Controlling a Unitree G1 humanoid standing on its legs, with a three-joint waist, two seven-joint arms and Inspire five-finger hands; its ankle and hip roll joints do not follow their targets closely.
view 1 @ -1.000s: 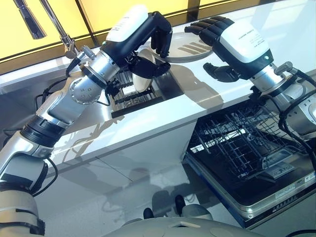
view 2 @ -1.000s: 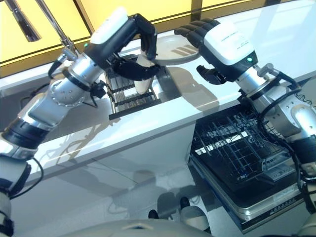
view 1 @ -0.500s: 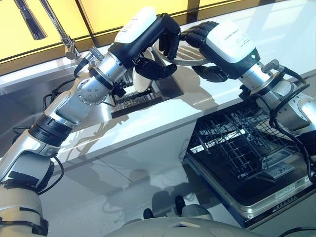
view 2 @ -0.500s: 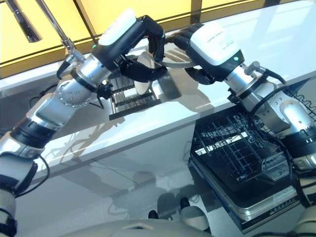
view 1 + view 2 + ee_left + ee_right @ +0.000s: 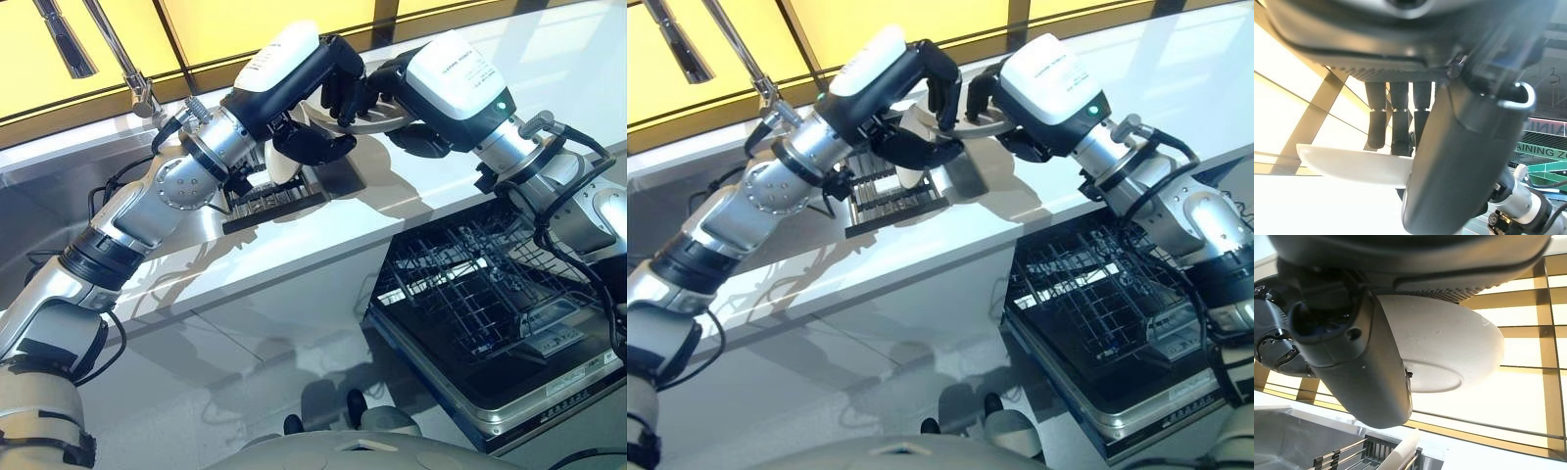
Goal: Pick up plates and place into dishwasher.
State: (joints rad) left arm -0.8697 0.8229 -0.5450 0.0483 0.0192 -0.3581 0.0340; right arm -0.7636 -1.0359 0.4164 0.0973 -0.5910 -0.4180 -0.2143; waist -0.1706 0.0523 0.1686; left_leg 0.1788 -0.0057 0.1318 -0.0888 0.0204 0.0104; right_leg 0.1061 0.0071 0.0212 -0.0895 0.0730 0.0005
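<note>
A white bench point(image 5: 323, 230) runs under yellow-lit window panels, with a black dish rack point(image 5: 274, 191) near its far edge and a tap point(image 5: 122, 64) at the far left corner. Below the bench's near right edge the dishwasher point(image 5: 490, 323) stands open, its dark wire rack pulled out.

Above the dish rack both robot hands meet on one pale plate point(image 5: 960, 122), held clear of the bench. The left robot hand point(image 5: 328, 83) has fingers curled over the plate's rim and thumb beneath, clamped on it. The right robot hand point(image 5: 994, 98) grips the opposite side of the same plate, thumb point(image 5: 1361, 362) under its base. A second plate point(image 5: 281, 162) stands upright in the dish rack.
</note>
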